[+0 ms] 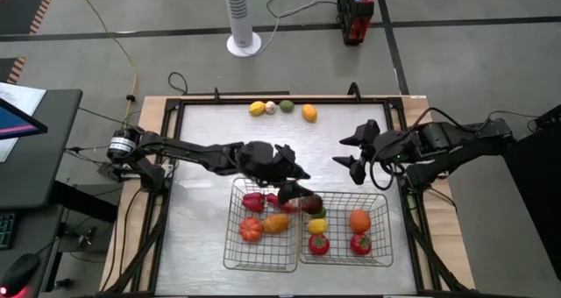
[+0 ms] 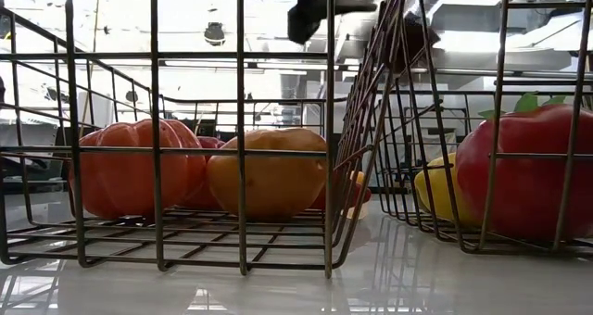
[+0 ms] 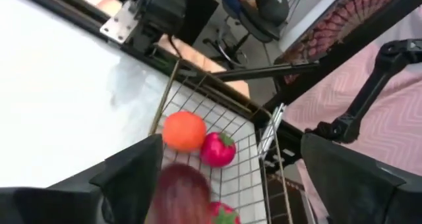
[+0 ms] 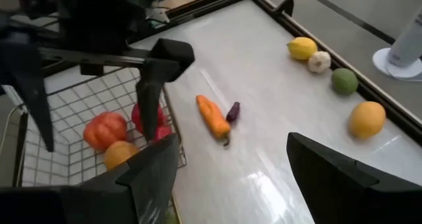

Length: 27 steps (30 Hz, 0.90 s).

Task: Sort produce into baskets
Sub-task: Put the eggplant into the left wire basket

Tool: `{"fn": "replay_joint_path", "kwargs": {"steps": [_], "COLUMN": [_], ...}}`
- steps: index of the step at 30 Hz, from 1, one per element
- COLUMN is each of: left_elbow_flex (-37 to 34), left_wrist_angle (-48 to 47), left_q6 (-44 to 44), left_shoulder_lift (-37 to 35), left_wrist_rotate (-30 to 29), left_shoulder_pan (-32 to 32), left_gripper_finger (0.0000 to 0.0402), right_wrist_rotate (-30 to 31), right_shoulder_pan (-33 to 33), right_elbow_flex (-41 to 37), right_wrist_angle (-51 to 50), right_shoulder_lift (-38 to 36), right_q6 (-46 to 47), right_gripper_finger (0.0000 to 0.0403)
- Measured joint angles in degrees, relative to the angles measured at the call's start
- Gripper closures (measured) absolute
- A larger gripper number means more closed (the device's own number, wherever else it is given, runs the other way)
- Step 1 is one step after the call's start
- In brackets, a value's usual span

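Silver wire mesh fills the nearest part of the low view: the left basket (image 2: pixel 199 148) holds a ribbed red tomato (image 2: pixel 134 176) and an orange-yellow fruit (image 2: pixel 269 171) side by side, and the right basket (image 2: pixel 482 120) holds a red apple-like fruit (image 2: pixel 533 171) with a yellow piece (image 2: pixel 435 190) behind it. Both baskets stand on a pale, glossy worktop (image 1: pixel 202 149) that mirrors the wires. From above, the baskets sit touching at the near edge, the right one also carrying an orange (image 1: pixel 359 220) and two red strawberry-like pieces.

Over the seam between them hangs the left tool (image 1: pixel 296 190), its fingers spread apart; the left wrist view shows a blurred reddish-brown fruit (image 3: pixel 183 191) low between them, and whether they grip it I cannot tell. The right tool (image 1: pixel 351 151) hovers over bare worktop just beyond the right basket, fingers wide apart and empty. The right wrist view shows a long orange pepper and a small dark purple piece (image 4: pixel 233 111) lying together on the surface.

At the far edge sit a lemon (image 1: pixel 256 109), a whitish bulb (image 1: pixel 270 107), a green fruit (image 1: pixel 286 107) and an orange-yellow one (image 1: pixel 309 113) in a row. Beyond lies grey floor with a white tower fan (image 1: pixel 243 17), a red device (image 1: pixel 355 9) and yellow cable.
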Motion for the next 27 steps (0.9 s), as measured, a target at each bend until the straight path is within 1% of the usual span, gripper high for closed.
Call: {"fn": "replay_joint_path", "kwargs": {"steps": [3, 5, 6, 8, 10, 14, 15, 17, 20, 22, 27], "left_elbow_flex": [0.0, 0.0, 0.0, 0.0, 0.0, 0.0, 0.0, 0.1, 0.0, 0.0, 0.0], "left_wrist_angle": [-2.2, -6.1, -9.2, -15.4, -22.7, -34.8, -36.6, -38.5, -39.6, -39.1, -40.5], "left_q6": [0.0, 0.5, 1.2, 4.3, 9.4, 22.4, 26.0, 32.6, 39.9, 43.5, 51.7], "left_shoulder_lift": [0.0, -0.3, -0.6, -1.2, -2.0, -1.9, -1.7, -0.4, 1.8, 2.8, 5.9], "left_wrist_rotate": [4.7, 7.0, 7.2, 6.1, 3.7, -1.7, -3.0, -6.0, -6.8, -5.8, -0.9], "left_shoulder_pan": [2.8, 5.0, 6.3, 8.8, 11.2, 15.1, 15.8, 17.0, 18.6, 19.8, 22.0], "left_gripper_finger": [0.0053, 0.0056, 0.0059, 0.0066, 0.0074, 0.0088, 0.009, 0.0094, 0.0095, 0.0095, 0.0095], "right_wrist_rotate": [-0.7, -1.5, -1.5, -1.5, -1.4, -1.4, -1.4, -1.4, -1.5, -1.6, -2.3], "right_shoulder_pan": [-1.1, -1.7, -2.0, -2.0, -2.4, -3.9, -4.4, -5.2, -6.1, -6.1, -6.3], "right_elbow_flex": [0.0, 0.0, 0.0, 0.0, 0.0, 0.0, 0.0, 0.0, 0.0, 0.0, 0.0], "right_wrist_angle": [0.7, 1.4, 1.8, 2.3, 2.3, 2.8, 3.1, 3.7, 5.4, 6.7, 6.3], "right_shoulder_lift": [0.0, 0.0, 0.0, 0.0, 0.2, 0.5, 0.6, 1.1, 1.6, 2.2, 3.3], "right_q6": [0.0, 0.0, 0.0, 0.0, 0.0, 0.0, 0.0, 0.0, 0.1, 0.6, 1.8], "right_gripper_finger": [0.0092, 0.0092, 0.0092, 0.0092, 0.0092, 0.0092, 0.0092, 0.0092, 0.0092, 0.0092, 0.0092]}}
